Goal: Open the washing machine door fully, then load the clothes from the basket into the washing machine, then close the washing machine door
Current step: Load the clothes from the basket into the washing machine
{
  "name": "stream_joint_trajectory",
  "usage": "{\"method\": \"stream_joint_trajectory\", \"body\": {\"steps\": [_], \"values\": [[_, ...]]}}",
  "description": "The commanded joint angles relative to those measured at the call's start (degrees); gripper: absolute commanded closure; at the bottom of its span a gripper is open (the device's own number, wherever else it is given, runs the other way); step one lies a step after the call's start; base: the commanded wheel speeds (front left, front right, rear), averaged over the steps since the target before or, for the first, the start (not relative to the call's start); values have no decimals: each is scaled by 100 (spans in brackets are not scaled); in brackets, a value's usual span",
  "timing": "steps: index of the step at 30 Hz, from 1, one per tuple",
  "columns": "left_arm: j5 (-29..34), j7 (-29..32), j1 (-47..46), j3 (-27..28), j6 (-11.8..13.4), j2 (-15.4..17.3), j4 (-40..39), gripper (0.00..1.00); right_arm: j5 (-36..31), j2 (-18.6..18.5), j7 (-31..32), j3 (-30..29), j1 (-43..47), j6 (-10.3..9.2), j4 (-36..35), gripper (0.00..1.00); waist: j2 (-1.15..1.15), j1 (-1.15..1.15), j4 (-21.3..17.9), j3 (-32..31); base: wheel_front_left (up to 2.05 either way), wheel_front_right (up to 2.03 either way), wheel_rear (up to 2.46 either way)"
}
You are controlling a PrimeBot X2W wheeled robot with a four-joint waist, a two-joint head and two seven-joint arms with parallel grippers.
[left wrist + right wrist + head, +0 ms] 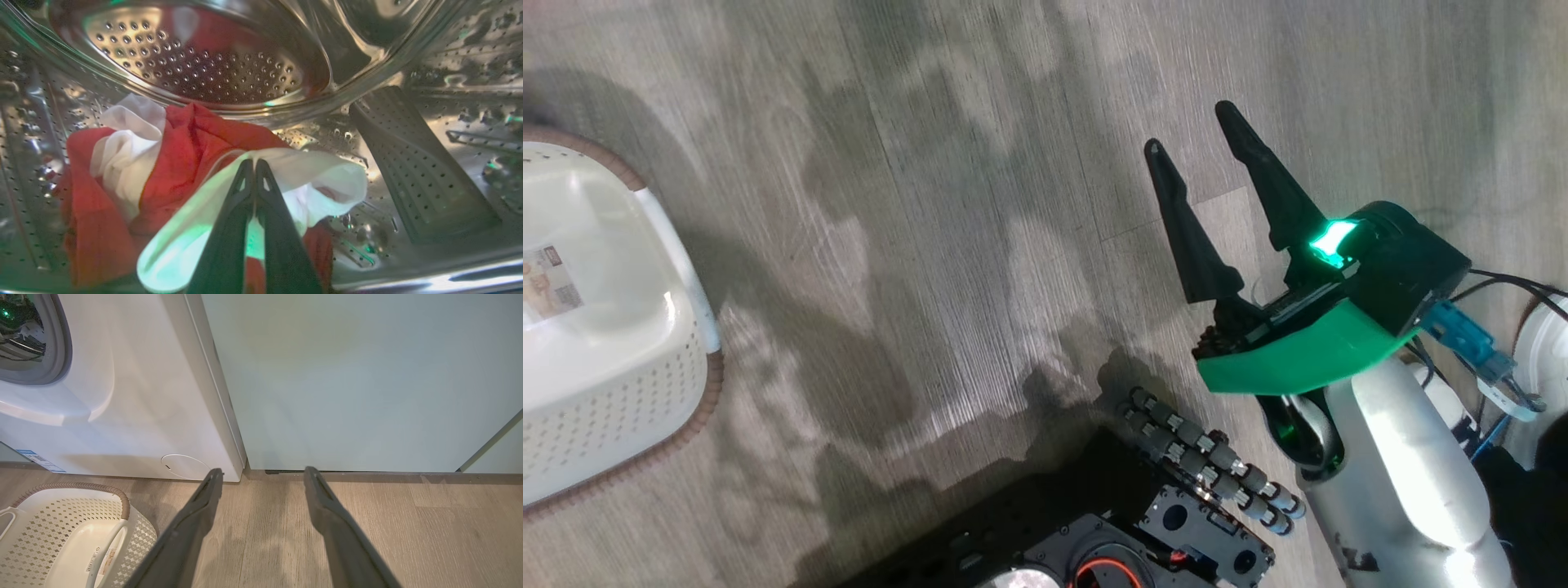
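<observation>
My left gripper [254, 164] is inside the washing machine's perforated steel drum [212, 61], shut on a white piece of the clothes [184, 139]. The red and white bundle lies on the drum floor around its fingers. My right gripper [1190, 129] hangs open over the wooden floor with nothing between its fingers; in its own wrist view the right gripper [263, 471] points at the foot of the pale teal cabinet beside the white washing machine [135, 396]. The white perforated basket [605, 392] stands at the left, holding no clothes, a paper label on its floor. The basket [61, 522] sits before the machine. The washing machine door is out of view.
A pale teal cabinet [367, 375] stands right beside the machine. The machine's grey gasket [61, 347] and round service flap [184, 465] show. My dark base [1094, 539] is at the bottom of the head view, with cables [1503, 286] at the right.
</observation>
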Motion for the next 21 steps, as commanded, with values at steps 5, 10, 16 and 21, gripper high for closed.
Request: {"method": "stream_joint_trajectory", "body": {"steps": [5, 10, 16, 21], "values": [[-36, -25, -113, -100, -20, 125, 50, 0, -10, -16, -51, 67, 129, -1, -115, 0, -1, 0, 64, -138, 0, 0, 0], [-158, -199, 62, -63, -16, 28, 165, 0, -81, -16, -51, 5, 182, -1, -102, 0, -1, 0, 122, -351, 0, 0, 0], [-309, -310, 374, -41, -67, -120, 283, 0, -260, -16, -51, -162, 261, -1, -68, 0, -1, 0, 291, -748, 0, 0, 0], [-447, -444, 672, -13, -130, -286, 334, 0, -389, -16, -51, -217, 298, -1, -44, 0, -1, 0, 465, -1062, 0, 0, 0]]}}
